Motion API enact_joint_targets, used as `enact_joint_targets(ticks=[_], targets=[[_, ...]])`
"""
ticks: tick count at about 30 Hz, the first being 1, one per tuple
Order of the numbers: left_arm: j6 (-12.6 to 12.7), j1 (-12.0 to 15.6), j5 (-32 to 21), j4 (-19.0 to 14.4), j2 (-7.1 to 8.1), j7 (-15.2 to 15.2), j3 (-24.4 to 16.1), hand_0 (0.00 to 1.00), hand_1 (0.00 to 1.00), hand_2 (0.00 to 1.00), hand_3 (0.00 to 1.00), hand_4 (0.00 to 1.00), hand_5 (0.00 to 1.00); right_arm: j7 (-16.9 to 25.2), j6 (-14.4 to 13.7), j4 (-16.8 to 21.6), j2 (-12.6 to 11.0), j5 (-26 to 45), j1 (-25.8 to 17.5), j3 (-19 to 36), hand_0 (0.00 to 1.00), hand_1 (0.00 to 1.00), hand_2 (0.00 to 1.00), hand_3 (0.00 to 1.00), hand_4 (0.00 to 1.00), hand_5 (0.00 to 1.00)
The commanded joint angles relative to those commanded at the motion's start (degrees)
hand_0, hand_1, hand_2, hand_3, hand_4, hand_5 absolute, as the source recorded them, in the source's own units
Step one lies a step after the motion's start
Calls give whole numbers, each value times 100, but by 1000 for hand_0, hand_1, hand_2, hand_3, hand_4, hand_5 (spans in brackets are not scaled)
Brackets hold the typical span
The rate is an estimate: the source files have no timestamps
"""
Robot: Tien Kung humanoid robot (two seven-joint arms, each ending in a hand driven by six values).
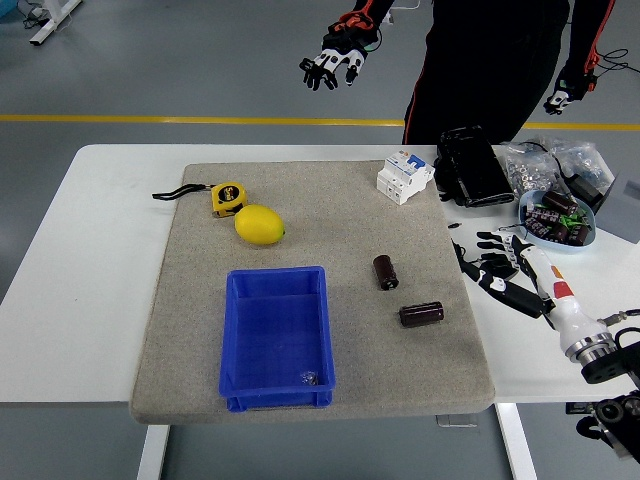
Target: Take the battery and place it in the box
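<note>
Head view: we see the right hand (pixel 497 262) coming in from the lower right corner, out over the bare table (pixel 90 260) just past the right edge of the grey mat (pixel 330 210). Fingers are spread apart, holding nothing.

Two dark cylindrical batteries lie on the mat to the left of that hand. The nearer battery (pixel 421 314) lies on its side, left of and slightly below the hand, not touching it. The other battery (pixel 386 271) sits a bit further left and higher up, also clear of the hand.

The blue box (pixel 277 337) sits on the mat's near half, well left of both batteries. We can make out something small in its near right corner, too small to identify.

Further back on the mat: a lemon (pixel 260 224) and a yellow tape measure (pixel 227 198), plus a white breaker (pixel 404 175) near the far right.

Off the mat on the right: a black case (pixel 472 167) and a bowl (pixel 530 232) of dark parts just behind the hand.

A person stands at the far side, gloved hand (pixel 333 62) raised off the table.
</note>
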Motion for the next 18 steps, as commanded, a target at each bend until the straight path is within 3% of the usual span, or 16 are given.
enact_joint_targets(ticks=[5, 6, 11, 12, 18], targets=[[-12, -18, 36, -5, 2, 19, -30, 742, 721, 735, 589, 656, 569, 20, 2, -18, -177, -866, 259, -380, 744, 715, 770, 798, 991, 492], [-15, -23, 47, -6, 2, 24, -41, 741, 717, 734, 588, 655, 570, 25, 13, -21, -212, -1089, 332, -500, 750, 725, 783, 801, 981, 427], [-37, -40, 168, -17, 5, 71, -139, 741, 717, 734, 588, 655, 570, 122, -68, -39, -304, -2314, 734, -1134, 750, 725, 783, 801, 981, 427], [-40, -44, 189, -19, 6, 79, -153, 740, 717, 734, 589, 653, 570, 153, -102, -59, -303, -2454, 811, -1249, 732, 712, 779, 794, 961, 368], [-59, -47, 254, -38, 26, 121, -168, 738, 714, 734, 589, 652, 570, 280, -310, -484, -185, -2394, 1261, -1860, 711, 696, 764, 768, 938, 340]])
